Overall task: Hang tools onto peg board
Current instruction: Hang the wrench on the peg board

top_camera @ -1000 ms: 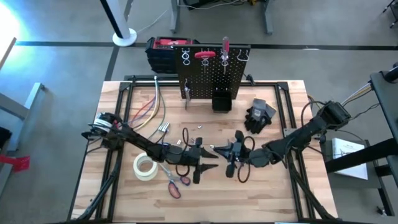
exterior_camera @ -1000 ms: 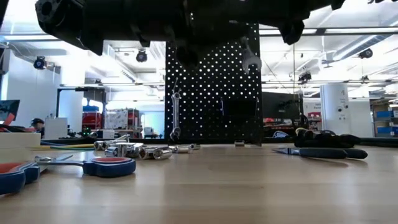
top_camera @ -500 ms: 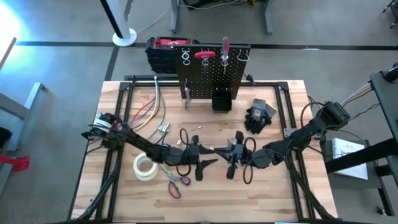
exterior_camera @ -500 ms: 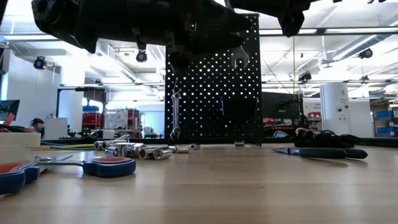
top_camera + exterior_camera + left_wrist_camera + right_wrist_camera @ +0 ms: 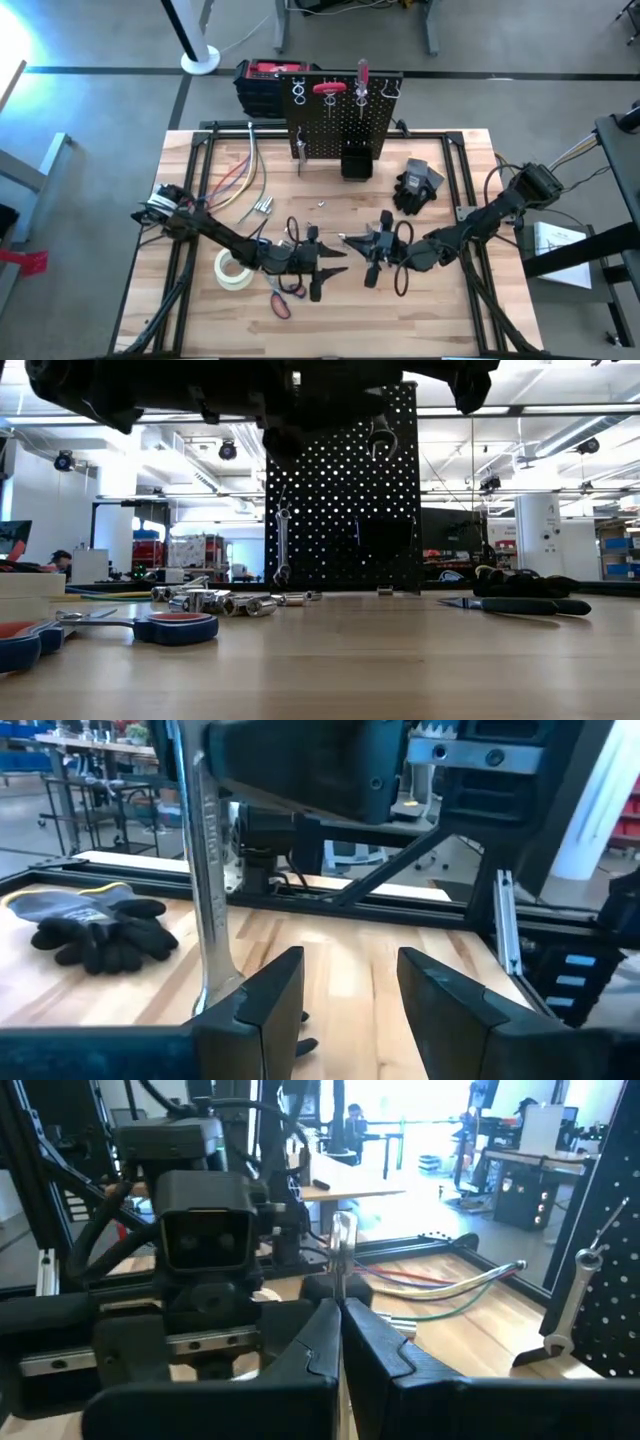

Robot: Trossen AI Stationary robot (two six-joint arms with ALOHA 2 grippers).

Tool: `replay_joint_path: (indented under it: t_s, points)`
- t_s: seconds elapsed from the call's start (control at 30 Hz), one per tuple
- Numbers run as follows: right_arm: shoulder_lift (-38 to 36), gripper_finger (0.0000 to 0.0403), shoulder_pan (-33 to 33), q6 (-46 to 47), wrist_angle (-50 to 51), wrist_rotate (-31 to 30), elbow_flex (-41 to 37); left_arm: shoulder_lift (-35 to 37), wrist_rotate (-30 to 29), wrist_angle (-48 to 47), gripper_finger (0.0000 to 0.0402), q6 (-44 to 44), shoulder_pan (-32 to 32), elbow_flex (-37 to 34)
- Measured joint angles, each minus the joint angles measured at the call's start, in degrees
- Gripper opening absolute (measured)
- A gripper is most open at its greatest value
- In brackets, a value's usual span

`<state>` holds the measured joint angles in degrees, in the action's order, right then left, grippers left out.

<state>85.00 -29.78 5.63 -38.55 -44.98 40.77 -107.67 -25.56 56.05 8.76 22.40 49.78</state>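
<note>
I see the pale wooden worktop (image 5: 200, 300) with the upright black perforated peg board (image 5: 338, 125) standing at its far edge as my landmark. A red clamp-like tool (image 5: 329, 89) and a red-handled screwdriver (image 5: 363, 72) hang on the board's top hooks, and a silver wrench (image 5: 283, 545) hangs down its face. In front of the board, near mid-worktop, both arms meet. My right hand (image 5: 352, 240) has its fingers pressed together on a slim silver wrench (image 5: 343, 1252), held upright. My left hand (image 5: 345, 990) faces it with fingers apart, the wrench just beside one finger. Farther from the board lie a white tape roll (image 5: 233, 268) and red-handled scissors (image 5: 283, 295). A black glove (image 5: 416, 186) lies right of the board.
</note>
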Motion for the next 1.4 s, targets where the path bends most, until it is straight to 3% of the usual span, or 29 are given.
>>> replay_joint_path:
  t_s: [0.33, 0.47, 0.57, 0.73, 0.83, 1.03, 1.13, 1.27, 1.4]
  points:
    - [-0.2, 0.0, -0.4, -3.4, 0.1, -2.6, 0.0, 2.5, -12.7, -0.3, 0.0154, -0.8, 0.9, -0.4]
    - [-0.2, 0.0, -0.7, -3.4, 0.1, -2.4, 0.0, 2.6, -12.9, -0.3, 0.0154, -1.0, 0.6, 0.0]
    - [-0.2, 0.0, -0.7, -3.4, -0.5, 1.4, 0.0, 2.7, -12.7, -0.4, 0.0154, -2.1, 0.5, 0.0]
    - [0.2, 0.0, -0.7, -4.1, -2.1, 4.1, 0.1, 2.7, -6.8, -0.4, 0.0152, -3.6, -0.6, 0.0]
    - [0.2, 0.0, -0.7, -4.3, -2.8, 4.6, 0.1, 2.7, -4.9, -0.3, 0.0128, -3.1, -1.0, 0.0]
    - [0.2, 0.0, -0.9, -4.0, -2.6, 5.1, 0.1, 3.5, -3.7, -0.1, 0.0014, -5.7, -0.9, -0.5]
    - [0.2, 0.0, -1.0, -4.0, -2.4, 5.1, 0.1, 4.1, -4.1, -0.2, 0.0009, -6.6, -1.1, -1.0]
    - [0.1, 0.0, -1.0, -1.0, -0.1, 4.1, 0.1, 5.6, -9.4, 0.0, 0.0004, -8.5, -1.8, -2.6]
    - [-1.0, 0.0, -1.7, 8.3, 6.0, -3.9, 0.1, 8.8, -10.0, 0.1, 0.0003, -7.8, -4.3, -7.1]
